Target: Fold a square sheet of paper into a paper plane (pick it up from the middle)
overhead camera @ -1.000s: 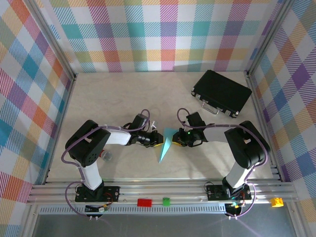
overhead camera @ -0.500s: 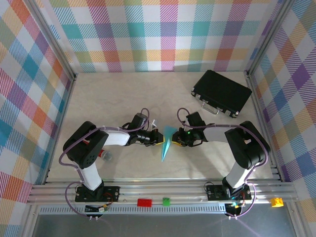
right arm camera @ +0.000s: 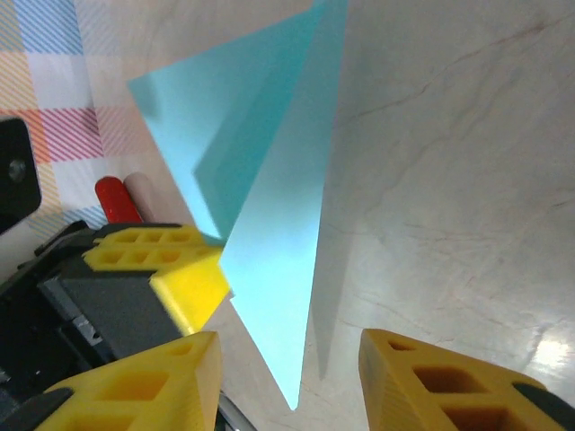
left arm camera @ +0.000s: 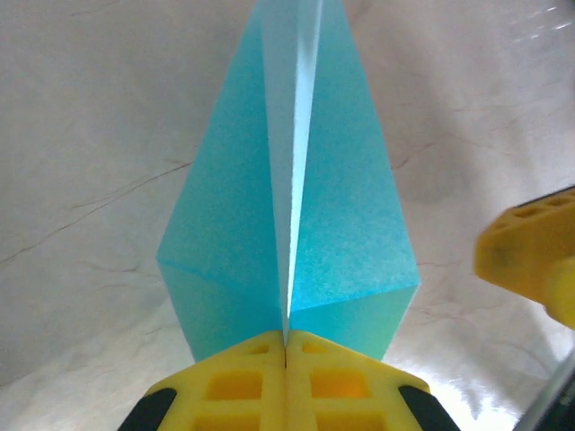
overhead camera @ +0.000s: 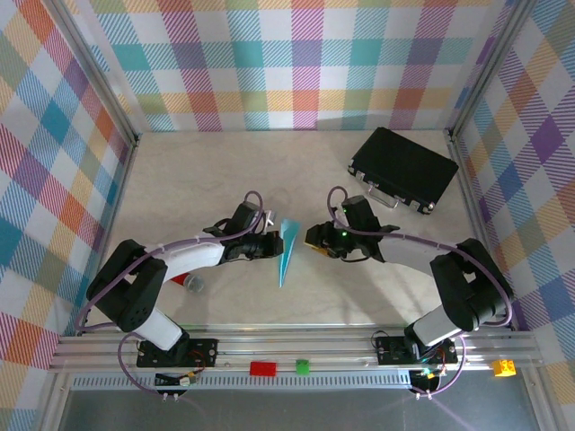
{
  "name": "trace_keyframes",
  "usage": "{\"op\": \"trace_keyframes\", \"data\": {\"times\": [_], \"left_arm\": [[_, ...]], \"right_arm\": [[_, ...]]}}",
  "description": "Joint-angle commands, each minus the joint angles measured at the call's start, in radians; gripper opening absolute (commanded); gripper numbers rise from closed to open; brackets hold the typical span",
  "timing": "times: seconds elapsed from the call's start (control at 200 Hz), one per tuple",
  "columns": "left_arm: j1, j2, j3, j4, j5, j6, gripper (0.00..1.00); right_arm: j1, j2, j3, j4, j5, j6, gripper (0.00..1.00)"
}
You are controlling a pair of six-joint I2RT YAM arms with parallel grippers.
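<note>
We see left gripper [left arm camera: 286,352] clamped on plane [left arm camera: 287,197] at crease. Right gripper [right arm camera: 289,355] open, plane just beyond its fingers [right arm camera: 171,368], ungripped. Risk: one-point hold, paper pivots or slips, wings spring apart.

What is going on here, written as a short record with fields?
Paper plane: light blue, folded to a narrow point
Left fingers: shut on the plane at its centre fold
Right fingers: open, close to the plane, not gripping it
Black case: closed, at the back right of the table
</note>
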Motion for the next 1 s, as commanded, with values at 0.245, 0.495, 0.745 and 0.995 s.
{"op": "trace_keyframes", "data": {"times": [0.245, 0.495, 0.745, 0.995], "left_arm": [[-0.048, -0.014, 0.048, -0.093, -0.081, 0.049, 0.06], [-0.054, -0.020, 0.043, -0.104, -0.096, 0.053, 0.06], [-0.057, -0.015, 0.037, -0.116, -0.099, 0.065, 0.08], [-0.061, -0.031, 0.040, -0.110, -0.059, 0.056, 0.26]], "right_arm": [[0.086, 0.155, 0.137, -0.016, -0.010, 0.036, 0.46], [0.097, 0.222, 0.177, -0.119, 0.050, 0.028, 0.33], [0.097, 0.231, 0.171, -0.122, 0.042, 0.026, 0.16], [0.098, 0.247, 0.172, -0.083, 0.017, 0.046, 0.04]]}}
